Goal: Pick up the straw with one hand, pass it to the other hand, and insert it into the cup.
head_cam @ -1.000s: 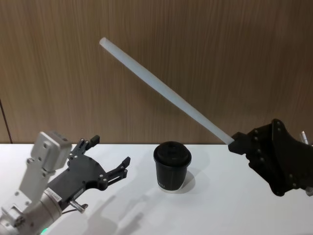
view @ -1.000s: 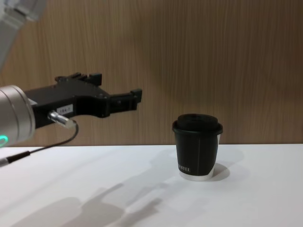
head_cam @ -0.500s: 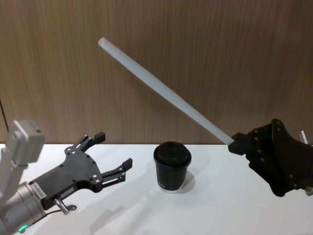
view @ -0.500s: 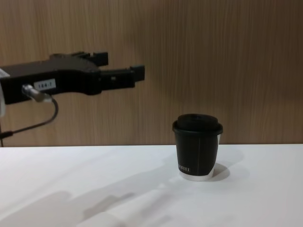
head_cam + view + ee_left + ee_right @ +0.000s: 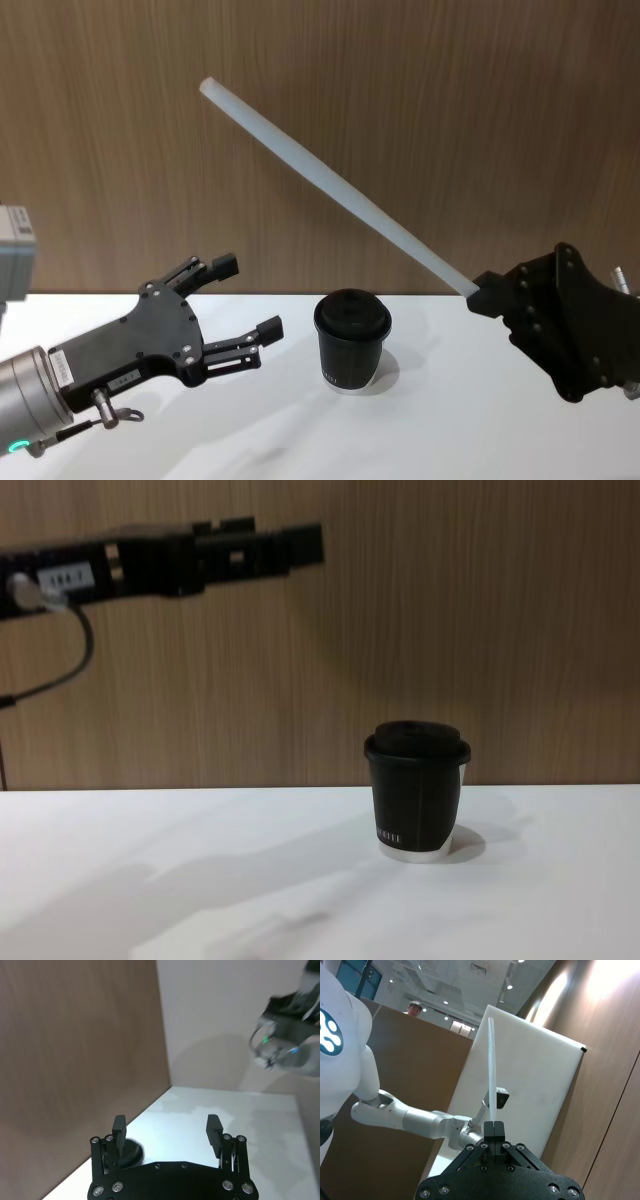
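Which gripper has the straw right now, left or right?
The right gripper, the blocky black one, is shut on the straw at its lower end. The left gripper is open and empty, raised left of the cup.

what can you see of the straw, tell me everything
The straw is a thin, straight, translucent white tube, plastic by its look. The right tool is shut on its lower end, holding it in the air, slanting up toward the robot's left, higher than the cup. Nothing else touches it.
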`<action>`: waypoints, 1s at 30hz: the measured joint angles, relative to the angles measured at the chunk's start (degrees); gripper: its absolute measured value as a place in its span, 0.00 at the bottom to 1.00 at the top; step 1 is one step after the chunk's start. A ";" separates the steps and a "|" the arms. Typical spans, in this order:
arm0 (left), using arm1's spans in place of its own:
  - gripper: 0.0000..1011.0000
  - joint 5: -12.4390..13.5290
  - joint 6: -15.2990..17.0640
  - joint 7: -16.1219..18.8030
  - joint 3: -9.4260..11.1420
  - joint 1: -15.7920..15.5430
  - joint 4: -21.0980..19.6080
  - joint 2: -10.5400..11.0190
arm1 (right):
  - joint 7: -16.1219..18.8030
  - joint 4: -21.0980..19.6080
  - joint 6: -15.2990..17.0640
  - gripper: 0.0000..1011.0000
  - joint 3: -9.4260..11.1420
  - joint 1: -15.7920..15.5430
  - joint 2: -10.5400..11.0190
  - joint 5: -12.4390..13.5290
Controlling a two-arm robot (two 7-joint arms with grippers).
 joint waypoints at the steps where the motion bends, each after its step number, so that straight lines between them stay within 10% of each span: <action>1: 0.99 -1.24 0.15 -1.16 -0.01 -0.52 0.13 0.04 | 0.01 0.00 0.00 0.00 0.00 0.01 0.00 0.01; 16: 0.99 -11.81 2.09 -12.70 0.88 -6.39 2.05 -1.85 | 0.06 0.00 0.00 0.00 0.00 0.06 0.00 0.03; 30: 0.99 -16.64 3.39 -18.98 3.65 -11.73 3.85 -4.71 | 0.06 0.00 0.00 0.00 0.00 0.06 0.00 0.03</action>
